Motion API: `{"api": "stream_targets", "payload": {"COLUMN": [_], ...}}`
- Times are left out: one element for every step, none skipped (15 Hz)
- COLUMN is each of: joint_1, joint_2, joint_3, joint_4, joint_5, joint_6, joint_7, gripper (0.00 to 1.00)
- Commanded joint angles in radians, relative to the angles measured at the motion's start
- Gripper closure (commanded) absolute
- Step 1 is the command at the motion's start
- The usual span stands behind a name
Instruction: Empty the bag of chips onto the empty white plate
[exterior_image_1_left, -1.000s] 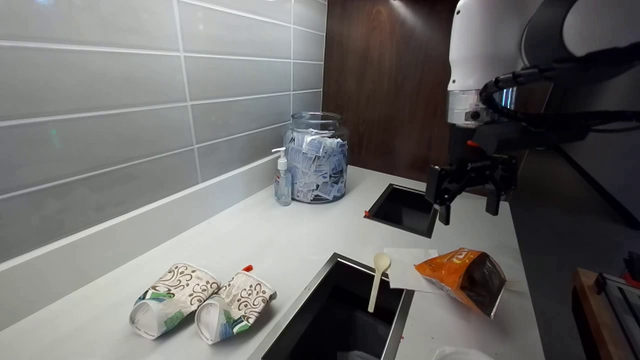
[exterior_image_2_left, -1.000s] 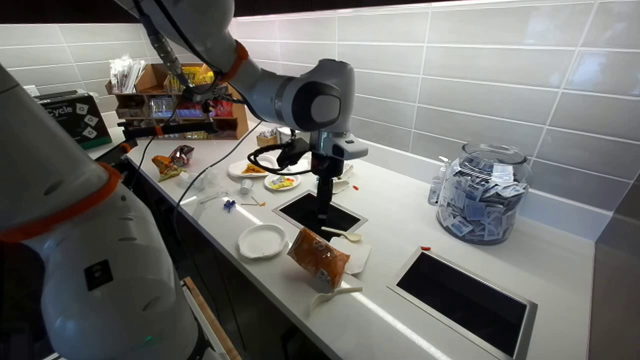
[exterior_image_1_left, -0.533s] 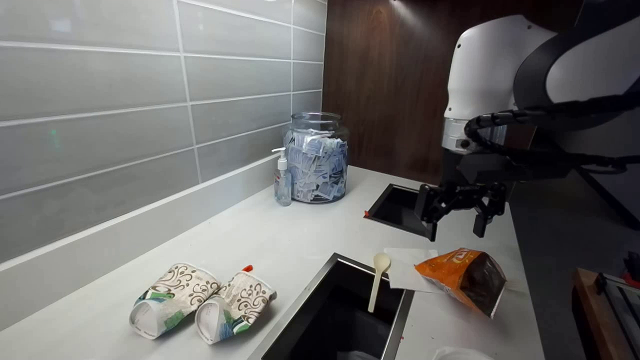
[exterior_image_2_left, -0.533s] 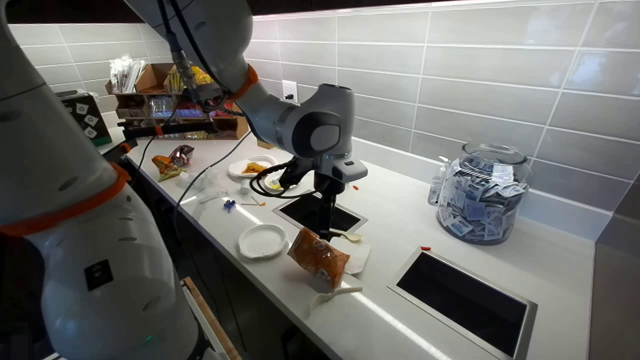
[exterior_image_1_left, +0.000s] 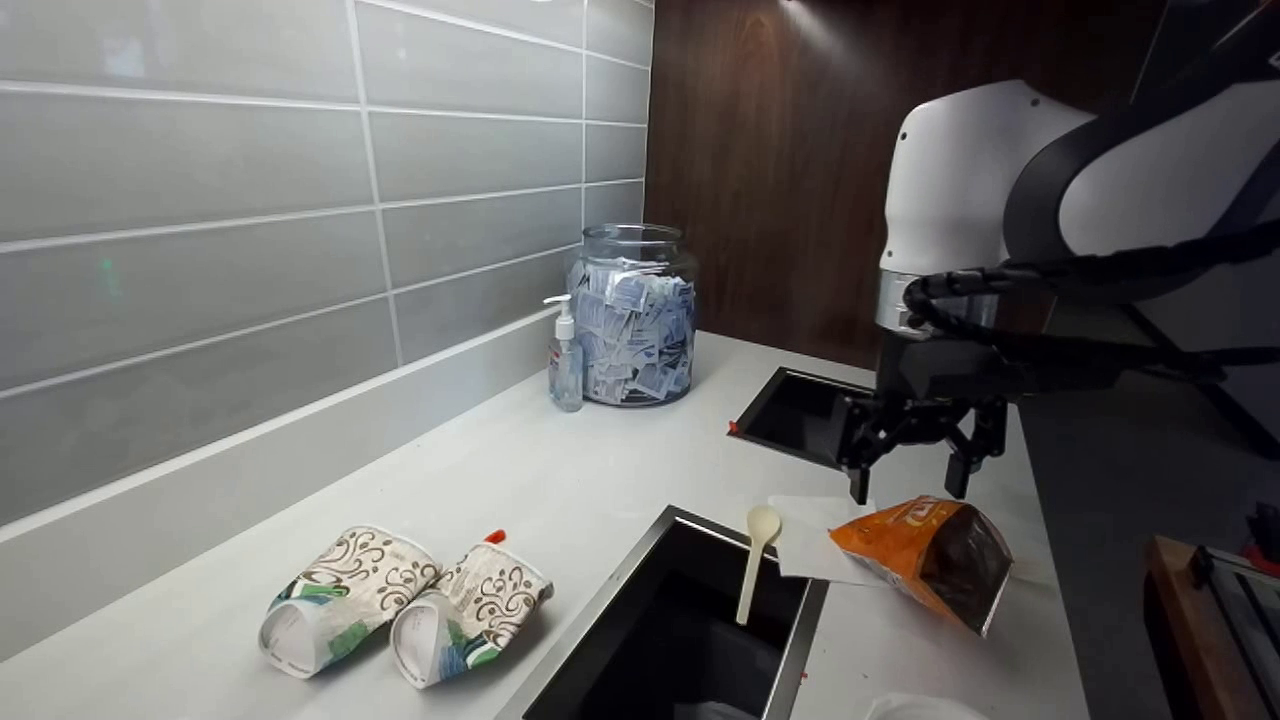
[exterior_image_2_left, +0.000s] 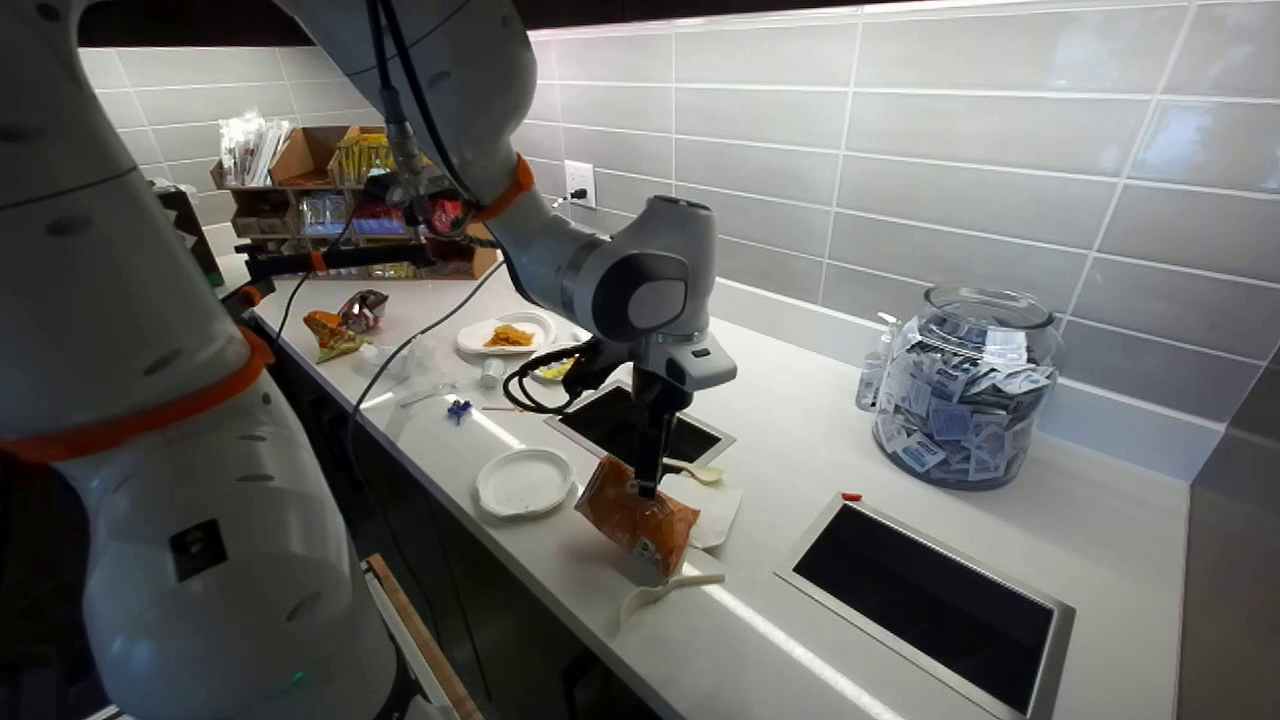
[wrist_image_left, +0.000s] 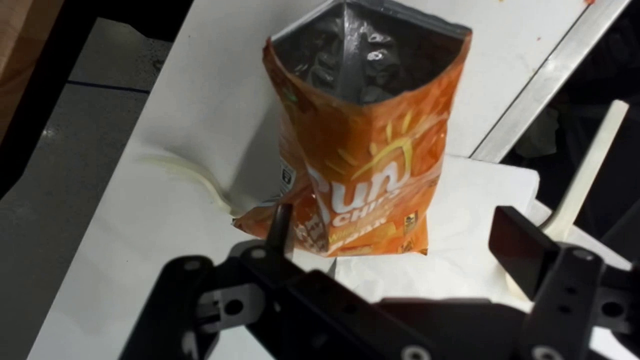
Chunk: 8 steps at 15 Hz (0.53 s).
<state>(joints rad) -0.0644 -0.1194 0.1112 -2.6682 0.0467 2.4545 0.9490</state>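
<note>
Wrist view, and the fingers (wrist_image_left: 522, 250) are spread wide, hanging low right by the bag of chips (wrist_image_left: 370, 175), its silvery mouth gaping; contact, I cannot tell! And in an exterior view, the bag sits tilted near the long edge of the desk (exterior_image_2_left: 790, 430) away from the tiled wall (exterior_image_2_left: 960, 170), partly hiding a white napkin (exterior_image_2_left: 718, 512); just beside it, by that same edge, the white plate (exterior_image_2_left: 525, 482); near a wall-side corner, a glass jar (exterior_image_2_left: 965, 390)
</note>
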Motion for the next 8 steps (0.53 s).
{"api": "stream_targets", "payload": {"joint_1": [0.015,0.015,0.016,0.017,0.018,0.019,0.021,0.022], "joint_2": [0.035,0.044,0.056,0.064,0.071,0.077,0.081,0.084], "joint_3": [-0.025,-0.029,-0.035,-0.038,-0.041,-0.044,-0.047,-0.050], "joint_4": [0.004,0.005,0.005,0.007,0.008,0.009,0.009,0.010], "joint_5": [-0.003,-0.004,0.004,0.003,0.005,0.004,0.005,0.009], "joint_6": [-0.007,-0.002,0.011,0.010,0.010,0.010,0.010,0.010], "joint_7": [0.033,0.038,0.031,0.032,0.031,0.033,0.033,0.031], "gripper": [0.00,0.00,0.00,0.00,0.02,0.02,0.21,0.29]}}
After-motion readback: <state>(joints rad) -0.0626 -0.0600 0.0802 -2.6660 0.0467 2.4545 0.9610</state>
